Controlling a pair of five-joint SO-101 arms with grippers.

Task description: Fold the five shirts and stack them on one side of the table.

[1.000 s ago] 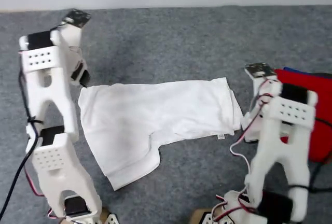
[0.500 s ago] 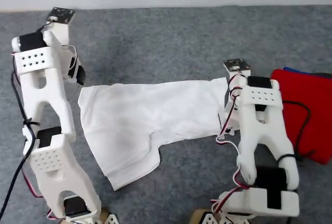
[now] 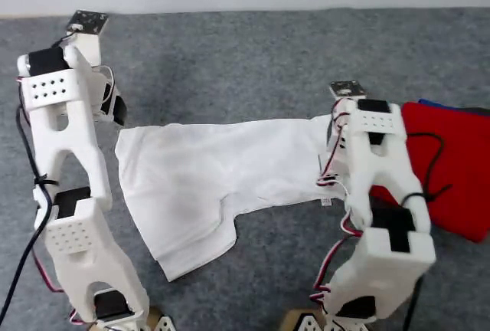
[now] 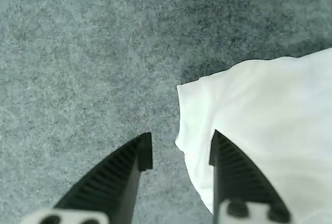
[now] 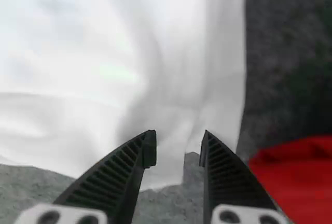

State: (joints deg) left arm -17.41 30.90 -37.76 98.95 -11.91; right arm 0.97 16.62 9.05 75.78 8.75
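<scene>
The only print anywhere is a small label (image 3: 326, 201) sewn at the near hem of the white shirt (image 3: 222, 181), and it is too tiny to read. The shirt lies spread flat in the middle of the grey table (image 3: 253, 63), partly folded, with one sleeve pointing toward the arm bases. A folded red shirt (image 3: 455, 170) sits at the table's right side, with a strip of blue cloth (image 3: 430, 103) peeking out from under its far edge.

The left gripper (image 4: 177, 151) hovers over the white shirt's far left corner, its fingers moderately apart with the cloth's edge between them. The right gripper (image 5: 178, 149) hangs over the shirt's right edge, its fingers narrowly parted and holding nothing.

A second ago the right arm stood beside the red shirt; it has since swung left onto the white one. The left arm has hardly moved. The white shirt itself has not shifted.
</scene>
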